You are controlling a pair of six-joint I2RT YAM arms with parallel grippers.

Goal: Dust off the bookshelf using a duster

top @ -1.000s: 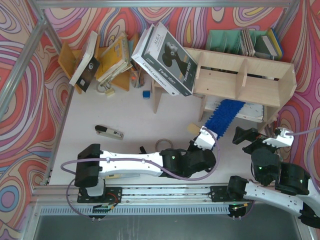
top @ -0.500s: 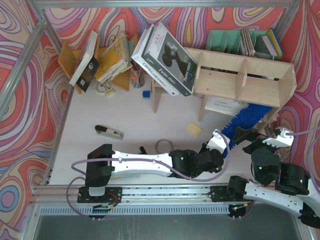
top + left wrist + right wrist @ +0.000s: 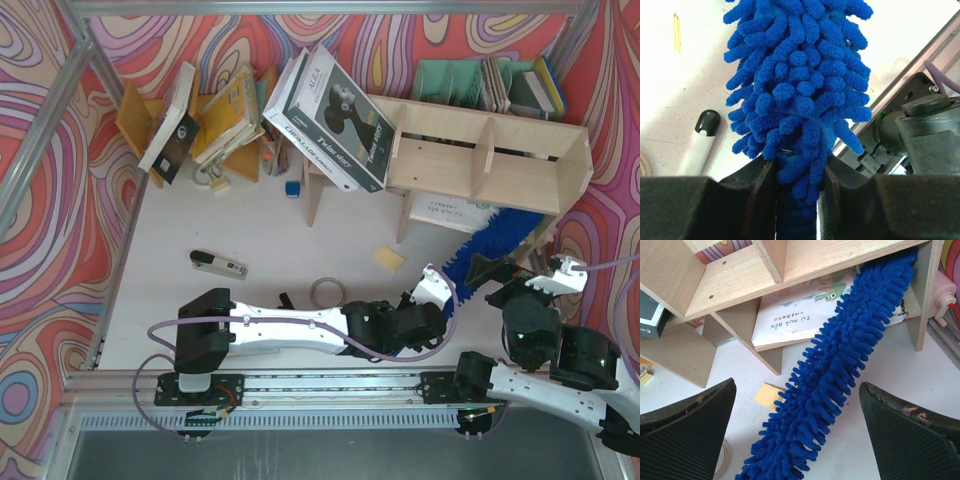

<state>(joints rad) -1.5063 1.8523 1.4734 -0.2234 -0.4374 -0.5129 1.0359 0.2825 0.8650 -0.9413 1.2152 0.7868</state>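
The left gripper [image 3: 795, 172] is clamped tight on the handle end of the blue duster [image 3: 840, 375], its fingers pressed against both sides. The fluffy head slants up into the lower tier of the plywood bookshelf [image 3: 730, 295], lying across a flat picture book [image 3: 800, 310], its tip beside the right end panel. The right gripper [image 3: 795, 386] hovers just in front, fingers spread wide and holding nothing.

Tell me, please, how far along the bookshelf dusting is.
Done: the left gripper is shut on the duster. In hand: its head lies in the bookshelf, lower right bay, over a book. Probably left: the upper tier and other bays; the right gripper is open.
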